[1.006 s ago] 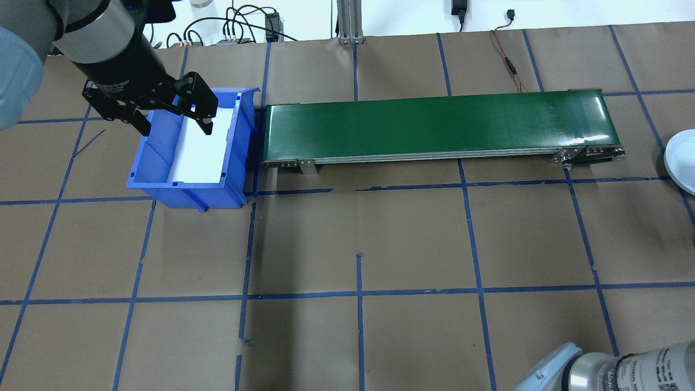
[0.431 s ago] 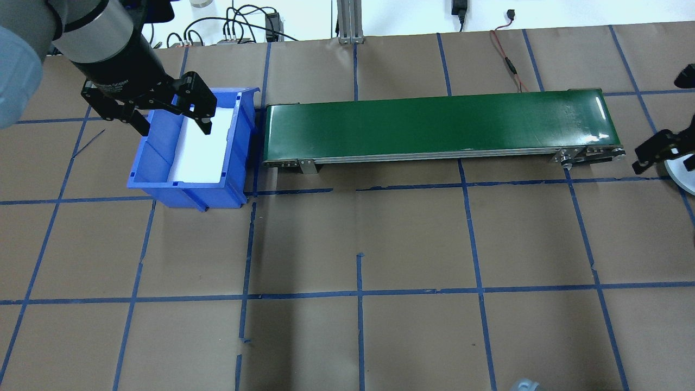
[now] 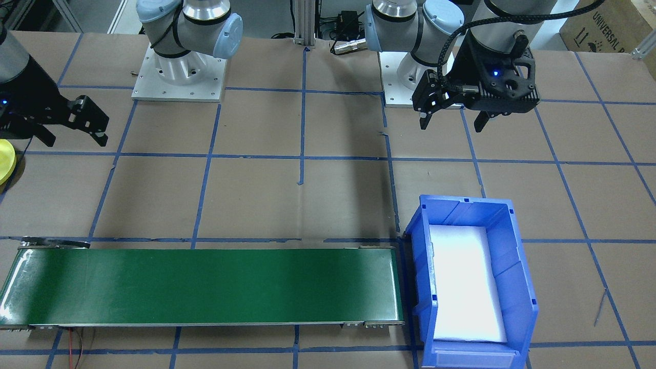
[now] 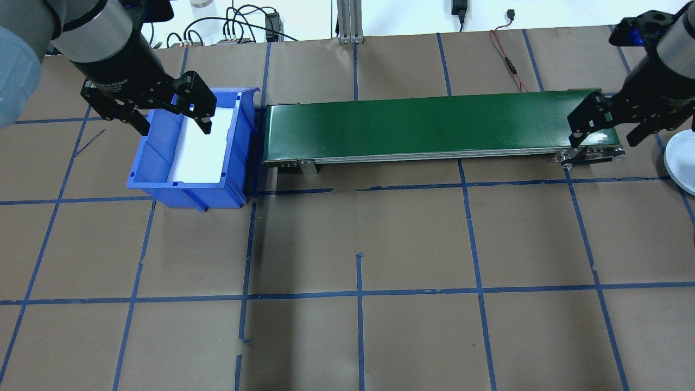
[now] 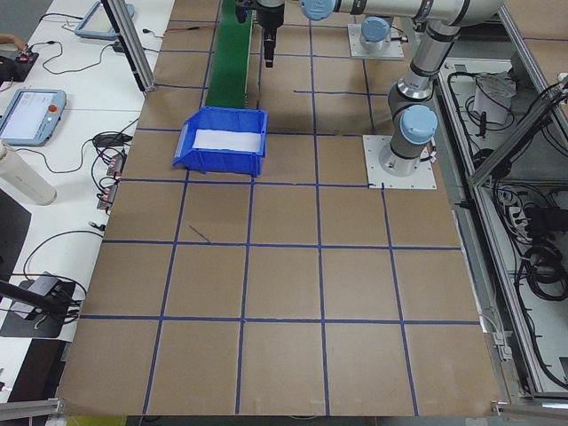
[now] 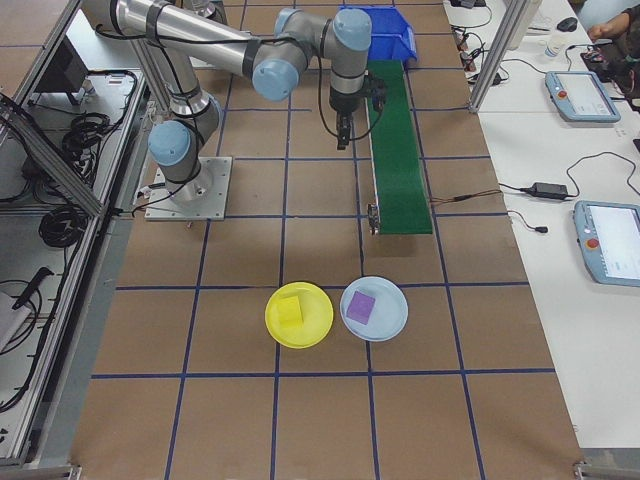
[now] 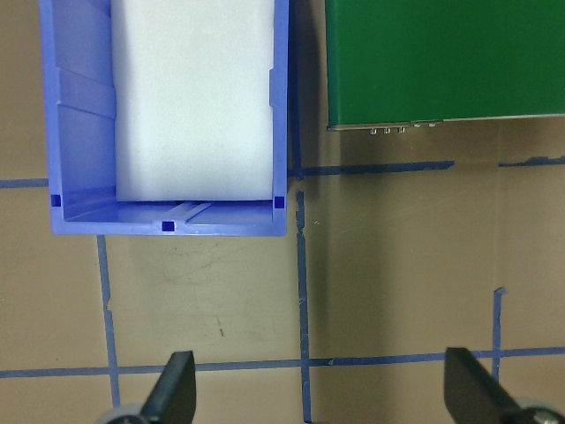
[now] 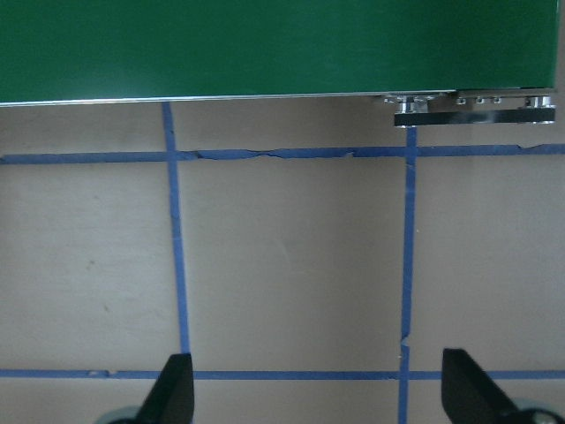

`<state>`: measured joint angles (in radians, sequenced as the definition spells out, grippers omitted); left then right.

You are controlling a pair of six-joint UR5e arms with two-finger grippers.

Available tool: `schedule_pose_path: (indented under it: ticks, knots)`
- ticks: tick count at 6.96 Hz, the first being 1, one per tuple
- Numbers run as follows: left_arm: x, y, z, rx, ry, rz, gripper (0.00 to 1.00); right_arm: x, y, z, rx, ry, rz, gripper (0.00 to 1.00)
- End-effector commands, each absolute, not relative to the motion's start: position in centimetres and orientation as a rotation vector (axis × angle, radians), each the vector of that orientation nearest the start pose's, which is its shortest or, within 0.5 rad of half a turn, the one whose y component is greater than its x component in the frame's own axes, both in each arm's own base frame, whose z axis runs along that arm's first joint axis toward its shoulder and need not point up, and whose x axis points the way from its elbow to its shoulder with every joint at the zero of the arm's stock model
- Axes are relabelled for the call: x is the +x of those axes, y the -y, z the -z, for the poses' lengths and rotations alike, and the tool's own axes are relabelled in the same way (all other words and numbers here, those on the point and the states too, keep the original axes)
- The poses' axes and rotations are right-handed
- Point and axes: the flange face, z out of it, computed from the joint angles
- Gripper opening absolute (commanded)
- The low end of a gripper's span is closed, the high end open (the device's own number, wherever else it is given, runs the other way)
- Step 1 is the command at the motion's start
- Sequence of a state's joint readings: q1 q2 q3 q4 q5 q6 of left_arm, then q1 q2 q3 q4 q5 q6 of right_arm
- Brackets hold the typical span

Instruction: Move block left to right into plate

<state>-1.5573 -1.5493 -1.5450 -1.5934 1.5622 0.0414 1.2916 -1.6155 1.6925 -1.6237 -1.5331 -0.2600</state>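
Note:
The yellow plate (image 6: 299,315) lies on the table past the belt's right end, with a yellow block (image 6: 290,309) on it; its edge shows in the front-facing view (image 3: 5,159). My left gripper (image 4: 175,129) hangs open and empty above the near side of the blue bin (image 4: 155,146); it also shows in the front-facing view (image 3: 451,125). My right gripper (image 4: 601,142) is open and empty above the table beside the right end of the green conveyor belt (image 4: 434,125). The belt's surface is bare.
A pale blue plate (image 6: 374,310) with a purple block (image 6: 361,306) sits beside the yellow plate. The bin (image 3: 512,266) holds a white foam pad (image 3: 461,287) and stands at the belt's left end. Cables and tablets lie beyond the table's far edge.
My right arm has swung in from the lower right edge to the belt's right end, gripper open. My left gripper has stayed over the bin.

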Motion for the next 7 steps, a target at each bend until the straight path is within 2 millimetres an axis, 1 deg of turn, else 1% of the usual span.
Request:
schedule_pose_path:
  ticks: [1,2,3,4,7]
  knots:
    - [-12.8,48.7,-50.9,0.046,-3.151,0.042,1.0,8.3,48.2,-48.3,0.126,-3.099,-0.024,0.99]
    - [-12.8,48.7,-50.9,0.046,-3.151,0.042,1.0,11.6,47.6,-48.5,0.136,-3.106,-0.017,0.99]
    - [-12.8,48.6,-50.9,0.046,-3.15,0.039,1.0,13.7,47.1,-48.6,0.093,-3.102,-0.011,0.99]
    - [-12.8,48.6,-50.9,0.046,-3.147,0.039,1.0,14.1,47.1,-48.6,0.086,-3.096,-0.012,0.99]
    - [-12.9,48.7,-51.2,0.048,-3.146,0.048,1.0,14.2,47.2,-48.1,0.084,-3.095,-0.026,0.99]
